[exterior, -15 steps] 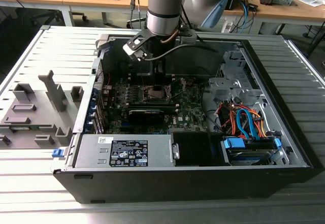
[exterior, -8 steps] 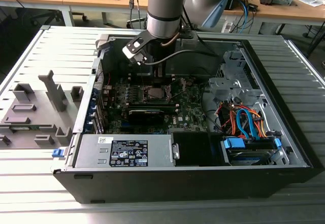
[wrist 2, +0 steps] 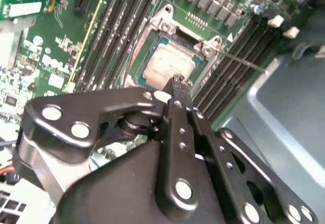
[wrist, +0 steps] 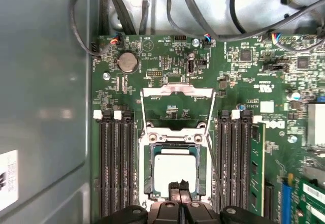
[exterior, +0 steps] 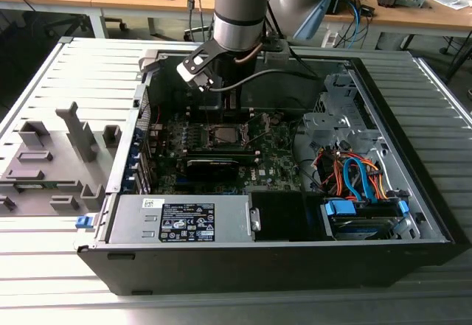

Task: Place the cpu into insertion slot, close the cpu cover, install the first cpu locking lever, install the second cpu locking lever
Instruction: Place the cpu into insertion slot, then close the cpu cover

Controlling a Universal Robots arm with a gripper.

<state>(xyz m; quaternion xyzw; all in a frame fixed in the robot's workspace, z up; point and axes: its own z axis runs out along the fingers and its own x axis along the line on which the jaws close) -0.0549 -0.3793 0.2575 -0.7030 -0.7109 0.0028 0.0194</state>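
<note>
You see the gripper (wrist: 179, 186) hanging over the motherboard (wrist: 167, 61). In the first wrist view its two fingers are pressed together with only a seam between them, and nothing is clamped in them. The tips stand over the edge of the cpu (wrist: 175, 168) closest to the hand. You cannot tell whether they touch the chip.

The cpu lies flat inside the insertion slot (wrist: 148, 176), its silvery face up, directly beneath the fingertips. Beyond the fingertips, past the far side of the socket, the cpu cover (wrist: 176, 89) is swung open, and you can see the green board through its window. A thin locking lever (wrist: 213, 158) runs alongside the socket, just beside the fingers and unlatched. Long black memory slots (wrist: 114, 168) flank the hand on both sides.

In the second wrist view you see the gripper (wrist 2: 176, 80) side-on, its narrow tip just above the cpu (wrist 2: 167, 64), with the locking lever (wrist 2: 244, 61) angled up and away from the socket corner.

In the exterior view the arm (exterior: 237, 15) reaches down into the open computer case (exterior: 280, 266), and the insertion slot (exterior: 221, 135) lies just below the hand.
</note>
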